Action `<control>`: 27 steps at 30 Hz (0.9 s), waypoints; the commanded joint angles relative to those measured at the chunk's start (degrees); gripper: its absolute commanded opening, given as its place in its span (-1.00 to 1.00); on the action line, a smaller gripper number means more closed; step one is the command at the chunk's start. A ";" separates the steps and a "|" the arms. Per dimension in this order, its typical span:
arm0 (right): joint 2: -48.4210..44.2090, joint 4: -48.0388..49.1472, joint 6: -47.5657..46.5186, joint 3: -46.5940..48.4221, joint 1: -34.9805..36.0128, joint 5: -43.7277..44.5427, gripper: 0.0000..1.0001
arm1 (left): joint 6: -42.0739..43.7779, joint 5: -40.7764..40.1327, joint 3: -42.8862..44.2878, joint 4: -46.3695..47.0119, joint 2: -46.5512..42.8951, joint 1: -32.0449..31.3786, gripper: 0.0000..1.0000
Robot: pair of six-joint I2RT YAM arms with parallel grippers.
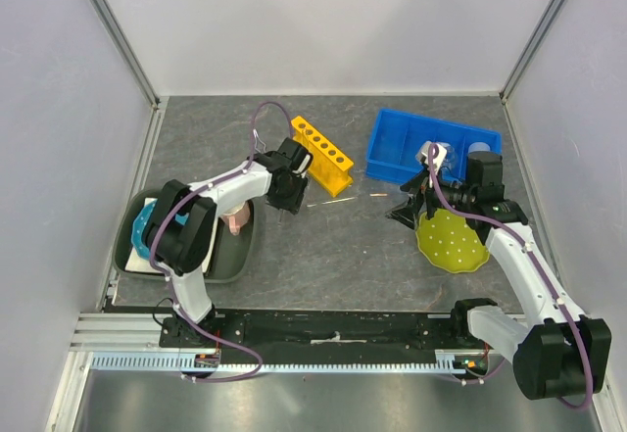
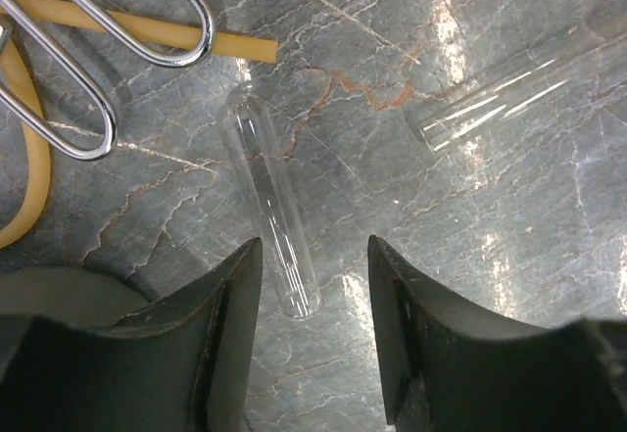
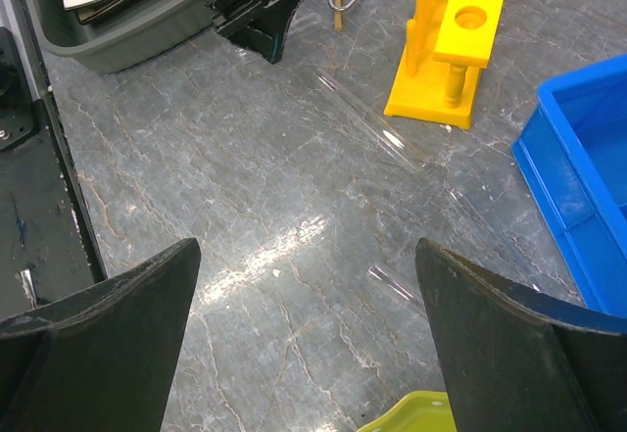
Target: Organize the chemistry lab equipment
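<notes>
Top external shows the grey marbled table (image 1: 333, 246), with my two arms reaching in from its near edge. At the back right sits a blue bin (image 1: 397, 143) (a couple of small pale items lie in it, too small for me to name). At the left, a grey tray (image 1: 240, 256) holds plates and a mug (image 1: 235, 219). The yellow rack (image 1: 323, 155) stands on the table just left of the bin, holes facing up. A yellow-green plate (image 1: 451, 241) lies flat at the right, under my right arm.

My right gripper (image 3: 306, 251) hangs above bare table near that plate. Its fingers are spread wide and there is nothing between them.

My left gripper (image 2: 313, 285) is low over the table beside the tray. Its fingers are parted to a middling gap and straddle the closed end of a clear tube (image 2: 269, 207). The tube lies flat and I see a gap on either side, so neither finger touches it.

Just beyond the tube, the metal tongs (image 2: 98, 50) lie with their looped handles over the tan rubber loop (image 2: 245, 45). A second tube (image 2: 509, 94) lies apart, off to the right. A short glass piece (image 3: 392, 283) lies near the plate's rim.
</notes>
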 commanded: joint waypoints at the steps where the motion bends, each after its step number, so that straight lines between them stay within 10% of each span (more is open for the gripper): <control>1: -0.93 0.66 -1.69 0.40 -0.34 -2.58 0.96 | -2.33 -2.08 2.04 -0.33 2.29 0.32 0.05; 19: -0.22 -0.75 -3.53 0.14 -0.34 -3.99 0.96 | -7.86 8.54 -7.52 6.60 -5.42 0.24 -0.69; 27: -0.32 -1.80 -5.73 -0.74 -0.25 -9.78 0.96 | -18.49 26.91 -27.65 34.27 -26.95 -0.73 -0.73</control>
